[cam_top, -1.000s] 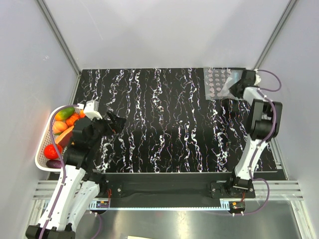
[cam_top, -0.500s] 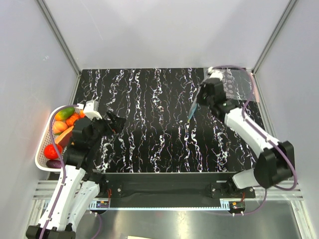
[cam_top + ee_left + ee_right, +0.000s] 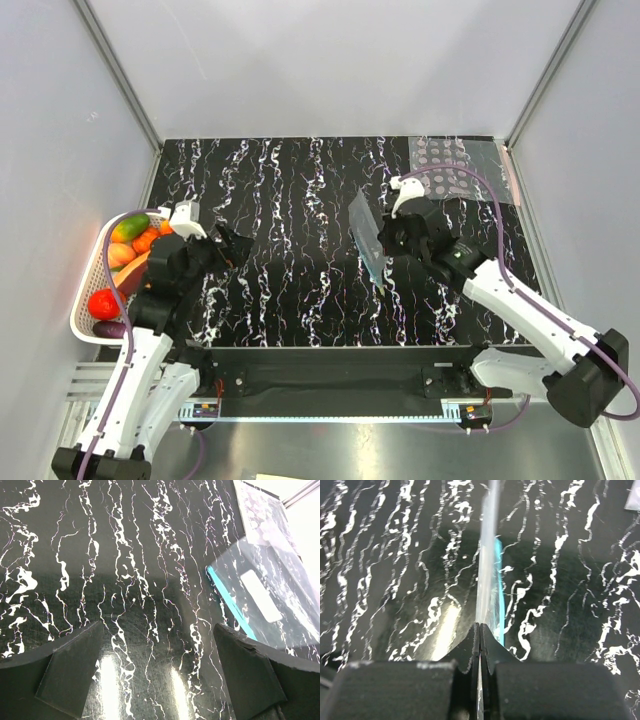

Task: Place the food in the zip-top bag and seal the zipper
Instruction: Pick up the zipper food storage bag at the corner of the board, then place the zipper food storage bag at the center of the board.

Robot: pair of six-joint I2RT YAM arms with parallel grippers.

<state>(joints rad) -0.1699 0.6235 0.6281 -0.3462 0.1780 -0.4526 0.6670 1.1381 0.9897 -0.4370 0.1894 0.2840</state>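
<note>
1. zip-top bag (image 3: 366, 232) hangs on edge above the worktop (image 3: 290, 200), just right of centre. the right claw (image 3: 480, 630) pinches it, fingers pressed together on the clear film. the zipper (image 3: 227, 597), a teal strip, seems to face 9 o'clock, toward the other arm.
2. left claw (image 3: 157, 630) is spread wide and holds nothing. it hovers near the worktop's 9 o'clock edge, just beside the basket (image 3: 85, 290).
3. the food lies in that basket: the orange fruit (image 3: 145, 240), the green-and-orange fruit (image 3: 130, 228) and the peach-pink fruit (image 3: 120, 255). the tomato (image 3: 100, 303) and the eggplant (image 3: 108, 328) lie there too and are best left alone.
4. the step in hand looks like setting the bag down where it can be loaded. a good spot would be near the centre, zipper edge toward 9 o'clock, so the left arm has a short path from the basket.
5. the grip is on thin, limp film, which may slip or fold over. lower it slowly, let the hanging edge touch first, then lay the rest flat before letting go.
6. whether the mouth is parted cannot be told from here, so it should be checked before any fruit is brought.
7. set it down well apart from the dotted sheet (image 3: 440, 165) at 1 o'clock, so the two films do not overlap.
</note>
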